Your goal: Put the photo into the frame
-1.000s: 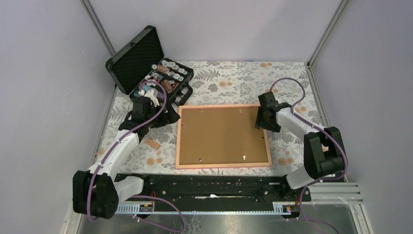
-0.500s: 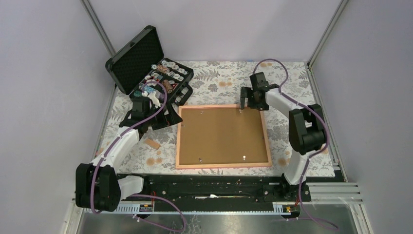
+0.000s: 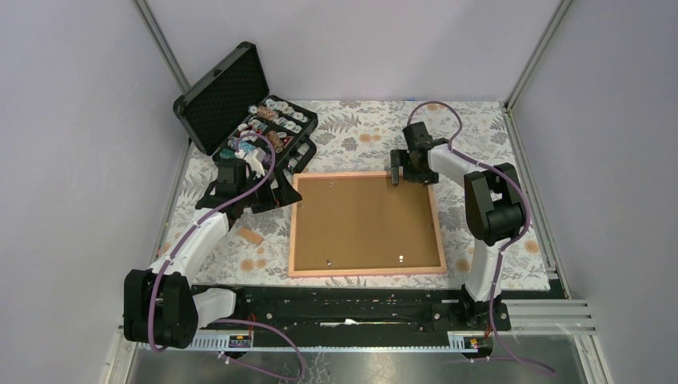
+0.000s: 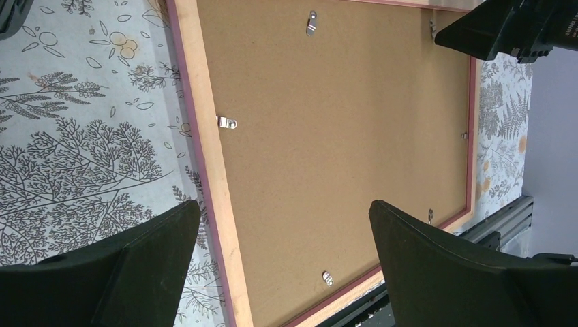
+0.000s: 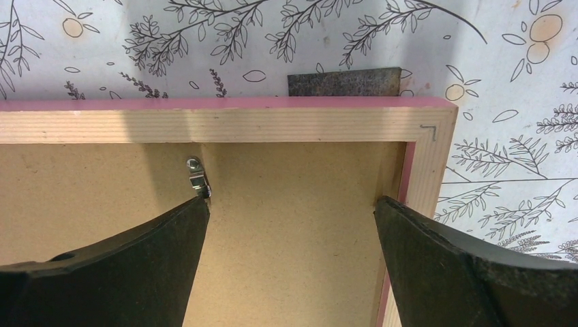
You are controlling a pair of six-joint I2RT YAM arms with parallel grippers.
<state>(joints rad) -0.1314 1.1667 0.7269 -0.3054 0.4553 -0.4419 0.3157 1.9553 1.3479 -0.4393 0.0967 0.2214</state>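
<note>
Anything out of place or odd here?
Nothing damaged or spilled. The frame lies face down, backing board in, no photo visible. Two stray bits: a tan strip left of it, a dark grey pad by its far edge.

Bare wood, matt board and bright metal on a printed worktop.

The frame showed a back of pale, unvarnished wood with visible grain, and its outer edge was painted a flat pink. The backing board inside it was brown, matt and finely fibrous, like pressed card. Small clips on it were shiny bare metal. The worktop wore a dull covering printed with leaves and flowers; whether cloth or paper could not be told. At 10 o'clock the case was black, with dimpled foam lining its lid. The jaws of the left gripper and right gripper were matt black plastic.
</note>
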